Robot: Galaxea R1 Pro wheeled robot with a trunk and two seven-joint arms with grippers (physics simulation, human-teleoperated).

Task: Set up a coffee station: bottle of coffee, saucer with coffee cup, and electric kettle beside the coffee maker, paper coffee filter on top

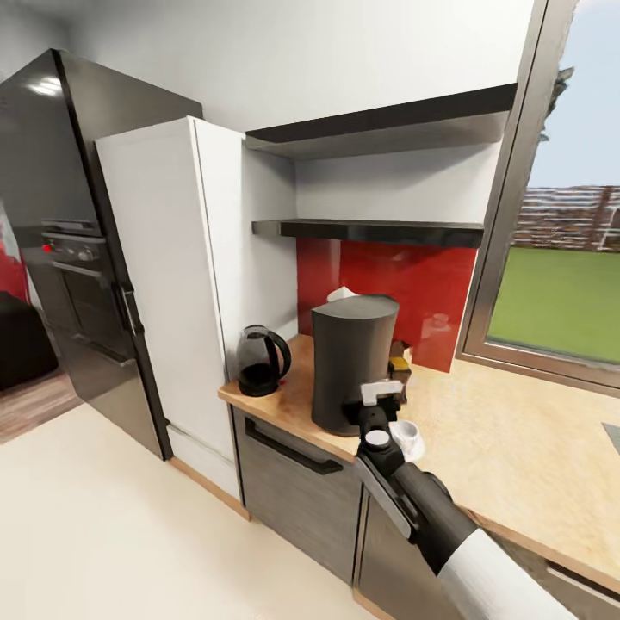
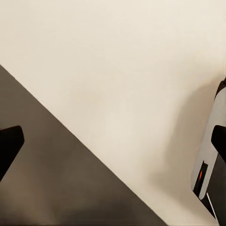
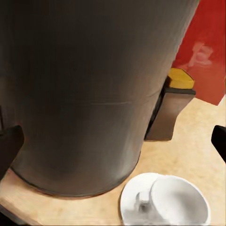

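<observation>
The dark cylindrical coffee maker [image 1: 353, 362] stands on the wooden countertop [image 1: 508, 430], with a white paper filter [image 1: 342, 294] on its top. A dark electric kettle [image 1: 261, 360] sits at the counter's left end. The yellow-lidded coffee bottle [image 3: 172, 110] stands just behind the maker. A white cup [image 3: 179, 205] rests on its saucer [image 3: 134, 197] beside the maker's base. My right gripper [image 1: 381, 394] hovers open above the cup, close to the maker, holding nothing. The left gripper [image 2: 113, 143] hangs open over the floor.
Two dark shelves [image 1: 370, 231] hang above the counter and its red backsplash [image 1: 413, 284]. A tall white cabinet [image 1: 181, 284] and a black oven unit [image 1: 77, 250] stand to the left. A window [image 1: 560, 258] is at the right. Cream floor [image 1: 112, 534] lies below.
</observation>
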